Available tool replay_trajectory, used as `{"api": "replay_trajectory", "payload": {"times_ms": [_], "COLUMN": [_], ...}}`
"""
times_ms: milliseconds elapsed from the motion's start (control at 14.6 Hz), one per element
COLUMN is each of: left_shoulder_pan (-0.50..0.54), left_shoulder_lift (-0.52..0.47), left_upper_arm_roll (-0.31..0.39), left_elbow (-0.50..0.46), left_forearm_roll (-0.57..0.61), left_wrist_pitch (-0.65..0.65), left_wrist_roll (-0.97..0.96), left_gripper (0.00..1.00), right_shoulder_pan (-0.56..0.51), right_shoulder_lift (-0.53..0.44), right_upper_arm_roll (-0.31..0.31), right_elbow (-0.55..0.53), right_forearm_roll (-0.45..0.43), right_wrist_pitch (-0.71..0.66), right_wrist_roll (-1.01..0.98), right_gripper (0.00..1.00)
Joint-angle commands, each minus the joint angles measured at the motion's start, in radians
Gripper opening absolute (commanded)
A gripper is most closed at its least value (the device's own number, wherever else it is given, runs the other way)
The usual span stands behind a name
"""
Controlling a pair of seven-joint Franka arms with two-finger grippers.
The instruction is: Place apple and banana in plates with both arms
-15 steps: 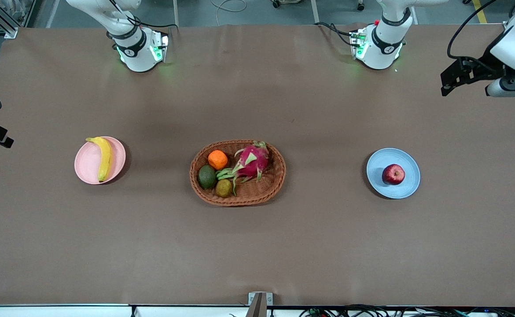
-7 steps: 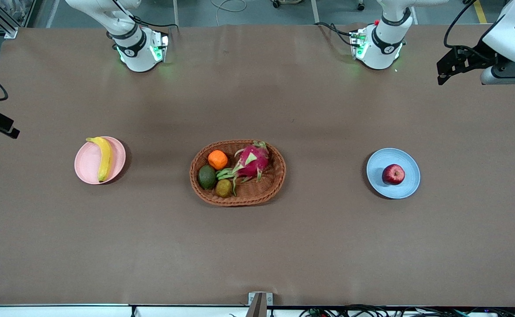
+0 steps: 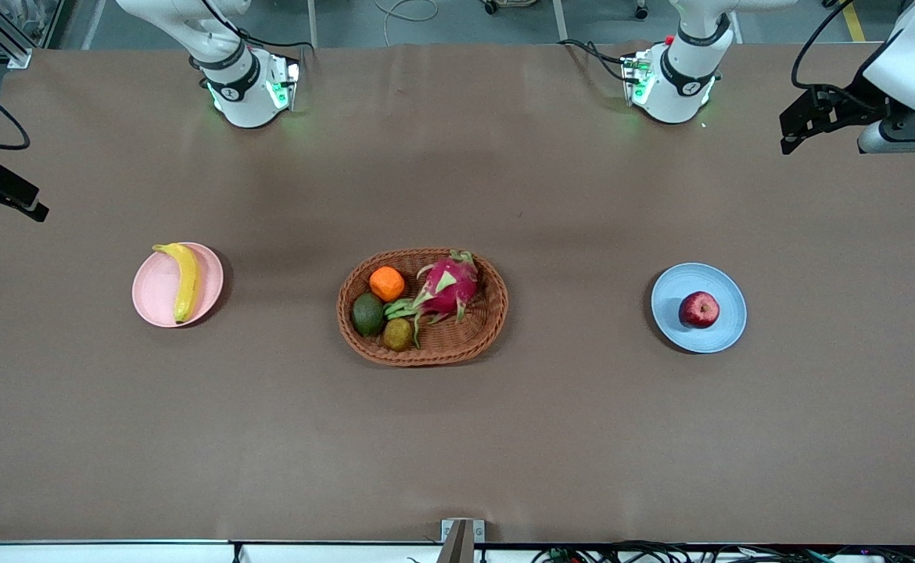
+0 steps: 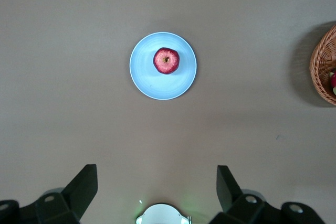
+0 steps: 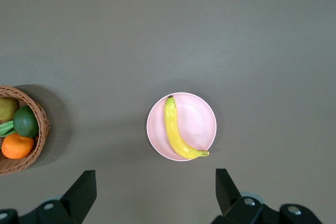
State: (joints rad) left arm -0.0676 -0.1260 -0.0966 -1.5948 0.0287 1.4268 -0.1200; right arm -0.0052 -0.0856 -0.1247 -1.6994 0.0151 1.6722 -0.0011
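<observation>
The dark-red apple (image 3: 698,310) lies on the light blue plate (image 3: 719,337) toward the left arm's end of the table; both show in the left wrist view, the apple (image 4: 166,60) on the plate (image 4: 152,85). The yellow banana (image 3: 185,280) lies on the pale pink plate (image 3: 154,293) toward the right arm's end; the right wrist view shows the banana (image 5: 176,135) on the plate (image 5: 202,119). My left gripper (image 3: 798,133) is high over the table's left-arm end, open and empty (image 4: 156,187). My right gripper (image 3: 16,205) is high over the right-arm end, open and empty (image 5: 156,188).
An oval brown wicker basket (image 3: 482,332) stands mid-table between the plates. It holds a pink dragon fruit (image 3: 450,285), an orange (image 3: 386,283), a green avocado (image 3: 367,313) and a brownish fruit (image 3: 397,334). Bare brown table lies all around.
My right gripper has moved up the front view and a little inward. My left gripper moved up the front view, then slightly back. The fruits and plates have not moved.
</observation>
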Motion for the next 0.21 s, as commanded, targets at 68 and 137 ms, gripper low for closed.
{"api": "replay_trajectory", "payload": {"times_ms": [68,137], "left_shoulder_pan": [0.000,-0.001], "left_shoulder_lift": [0.003,0.005], "left_upper_arm_roll": [0.003,0.003], "left_elbow": [0.012,0.012], "left_forearm_roll": [0.000,0.000], "left_wrist_pitch": [0.000,0.000], "left_wrist_roll": [0.016,0.016], "left_gripper": [1.00,1.00], "right_shoulder_pan": [0.014,0.014], "right_shoulder_lift": [-0.033,-0.033], "right_upper_arm_roll": [-0.007,-0.007], "right_elbow": [-0.040,-0.040], "right_forearm_roll": [-0.014,-0.014], "right_wrist_pitch": [0.018,0.020], "right_wrist_roll": [0.003,0.003], "right_gripper": [1.00,1.00]}}
